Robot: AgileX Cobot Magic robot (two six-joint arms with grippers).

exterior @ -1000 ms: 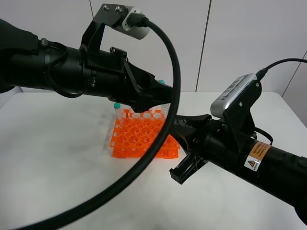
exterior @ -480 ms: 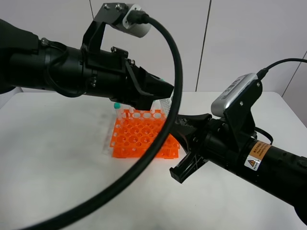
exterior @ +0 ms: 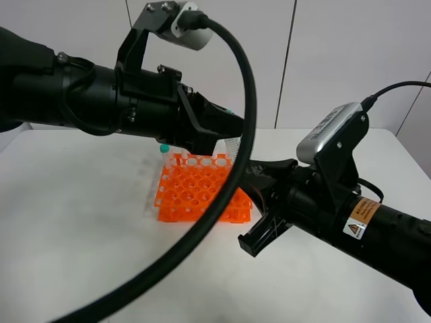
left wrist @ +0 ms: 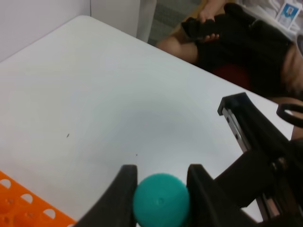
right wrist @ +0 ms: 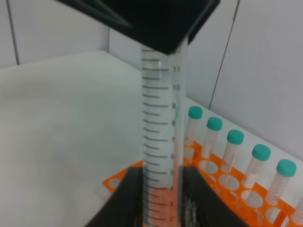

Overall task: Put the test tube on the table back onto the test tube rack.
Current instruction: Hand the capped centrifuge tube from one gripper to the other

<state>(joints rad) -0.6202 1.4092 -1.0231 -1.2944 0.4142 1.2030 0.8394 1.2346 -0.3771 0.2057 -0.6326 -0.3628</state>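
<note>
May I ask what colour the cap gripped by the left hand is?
The cap is teal-green, shown best in the left wrist view.

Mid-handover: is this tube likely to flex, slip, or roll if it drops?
Probably stiff: the test tube looks straight in the right gripper. Its smooth clear wall may slip. Round teal cap: dropped, it would likely roll on the table.

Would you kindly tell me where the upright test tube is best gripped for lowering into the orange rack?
I'd grip the teal cap end, pinching from the sides, as the left end effector does. The test tube stands upright, so a high hold leaves its lower body free to enter a hole of the rack.
</note>
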